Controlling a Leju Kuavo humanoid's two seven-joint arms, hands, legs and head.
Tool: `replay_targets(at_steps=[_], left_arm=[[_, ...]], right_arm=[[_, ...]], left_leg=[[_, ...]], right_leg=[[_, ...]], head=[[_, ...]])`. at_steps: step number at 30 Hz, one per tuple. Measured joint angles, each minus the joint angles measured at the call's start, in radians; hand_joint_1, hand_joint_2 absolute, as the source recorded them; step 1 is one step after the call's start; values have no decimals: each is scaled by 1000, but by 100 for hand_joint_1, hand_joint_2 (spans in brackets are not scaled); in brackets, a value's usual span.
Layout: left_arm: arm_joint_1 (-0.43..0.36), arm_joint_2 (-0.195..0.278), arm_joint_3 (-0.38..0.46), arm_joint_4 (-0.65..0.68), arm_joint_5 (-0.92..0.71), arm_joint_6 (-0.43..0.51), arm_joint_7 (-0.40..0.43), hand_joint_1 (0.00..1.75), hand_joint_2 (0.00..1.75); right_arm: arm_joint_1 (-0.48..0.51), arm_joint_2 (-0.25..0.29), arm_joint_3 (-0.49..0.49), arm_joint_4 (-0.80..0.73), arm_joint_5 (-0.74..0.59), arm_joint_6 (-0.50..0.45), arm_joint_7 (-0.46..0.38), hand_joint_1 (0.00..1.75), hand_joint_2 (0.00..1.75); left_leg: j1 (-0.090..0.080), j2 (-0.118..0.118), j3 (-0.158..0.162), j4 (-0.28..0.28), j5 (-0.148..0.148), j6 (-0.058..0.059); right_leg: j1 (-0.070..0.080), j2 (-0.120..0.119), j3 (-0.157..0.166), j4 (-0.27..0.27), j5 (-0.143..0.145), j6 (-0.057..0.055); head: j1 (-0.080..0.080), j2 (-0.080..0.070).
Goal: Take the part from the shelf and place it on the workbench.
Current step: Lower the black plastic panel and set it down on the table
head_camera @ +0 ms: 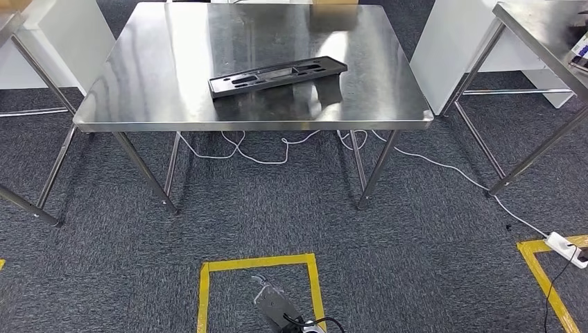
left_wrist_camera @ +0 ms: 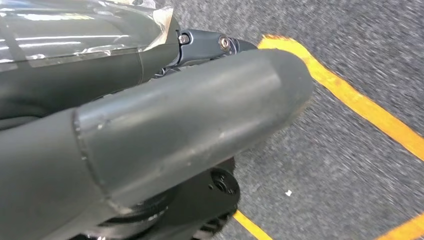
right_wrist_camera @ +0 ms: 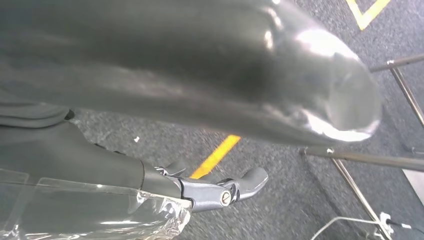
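Yellow floor tape (head_camera: pixel 258 263) frames a square on the grey carpet (head_camera: pixel 416 243) nearest the camera. Beyond it stands the steel workbench (head_camera: pixel 159 76), with the black part (head_camera: pixel 277 75) lying flat near its middle, well apart from both hands. Left hand (left_wrist_camera: pixel 165 135) and right hand (right_wrist_camera: pixel 210 75) hang over the carpet (each holds nothing; whether the fingers are spread cannot be told).

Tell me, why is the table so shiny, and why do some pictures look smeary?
Head view: the steel table mirrors the room lights in pale glare, and the black part casts a dark reflection. Left wrist view: the carpet is streaked with blur. Right wrist view: the thumb up close is soft, with a bright glint.
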Motion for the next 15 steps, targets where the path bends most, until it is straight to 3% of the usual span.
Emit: replay_targets(at_steps=[2,3,5,6,8,9,11,12,13,14,15], left_arm=[[0,0,-2,0,-9,0,3,0,0],[0,0,-5,0,-14,0,4,0,0],[1,1,-14,0,-27,-2,5,0,0],[1,2,-19,0,-32,-2,5,0,0],[3,5,-25,0,-38,-3,5,0,0],[4,6,-27,1,-39,-3,5,0,0],[5,9,-30,1,-40,-3,5,0,0],[5,10,-30,1,-40,-3,5,0,0],[5,12,-31,1,-40,-3,5,0,0],[5,13,-32,1,-41,-3,5,0,0],[5,15,-33,1,-43,-4,5,0,0]], right_arm=[[-3,0,5,5,-5,5,0,0,0],[-4,1,7,6,-8,8,0,0,0],[-4,1,10,9,-17,16,1,0,0],[-4,1,11,11,-22,21,1,0,0],[-5,2,12,14,-28,27,1,0,0],[-6,3,12,16,-28,29,2,0,0],[-6,3,13,18,-28,31,2,0,0],[-7,3,13,18,-28,33,2,0,0],[-7,3,13,19,-30,35,2,0,0],[-7,3,13,20,-33,38,2,0,0],[-7,3,13,21,-38,43,1,0,0]], left_leg=[[0,-1,-24,1,22,-8],[-1,-2,-32,1,33,-14],[-4,-2,-41,-2,55,-26],[-4,-2,-42,-5,66,-31],[-1,-2,-52,-1,60,-41],[1,-3,-61,21,29,-46],[4,-5,-88,123,-78,-54],[5,-6,-101,193,-124,-58],[6,-6,-108,252,-147,-62],[7,-6,-102,286,-148,-65],[8,-6,-80,285,-130,-67]], right_leg=[[-2,0,97,-120,38,12],[1,1,153,-203,39,9],[9,4,212,-310,26,-6],[14,5,213,-325,26,-12],[2,3,194,-323,44,-31],[-3,1,184,-322,55,-44],[-4,-3,164,-322,79,-65],[-2,-5,153,-320,91,-70],[0,-7,140,-318,101,-70],[1,-8,125,-314,110,-68],[1,-8,109,-307,117,-65]], head=[[0,0],[0,0],[-1,0],[-2,0],[-2,0],[-3,0],[-4,0],[-4,0],[-4,0],[-4,0],[-4,0]])
